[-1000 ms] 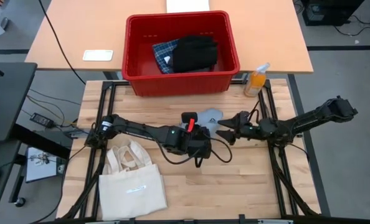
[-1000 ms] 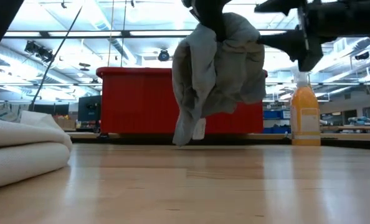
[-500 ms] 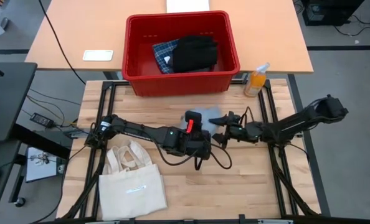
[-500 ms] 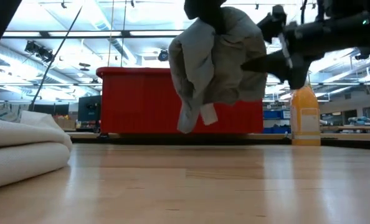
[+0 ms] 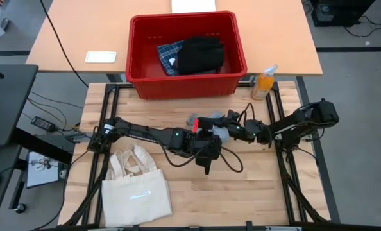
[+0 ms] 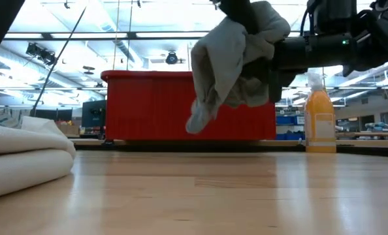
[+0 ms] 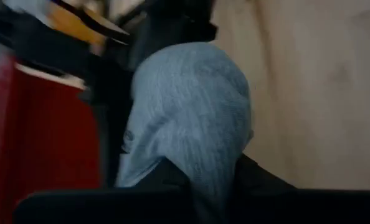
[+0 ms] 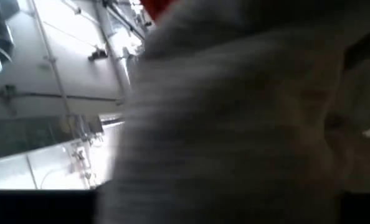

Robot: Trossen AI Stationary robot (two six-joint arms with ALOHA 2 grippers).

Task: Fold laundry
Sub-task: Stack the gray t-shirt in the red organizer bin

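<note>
Left tool [image 6: 236, 10] is holding the grey top [image 6: 236, 62] clamped, dangling above the table [image 6: 194, 196]; right tool [image 5: 232, 130] is pressing in alongside, grip unclear. Next it probably needs a free corner to spread it.

The work table [image 5: 254, 192] has a light wood-plank top on a black metal frame. Behind it stands a second, tan table [image 5: 81, 38]. The floor [image 5: 357, 83] is grey. A dark desk [image 5: 4, 96] sits at one side, with cables [image 5: 46, 106] trailing beside it. In the low view, rows of ceiling lights [image 6: 63, 46] illuminate a large open hall.
</note>
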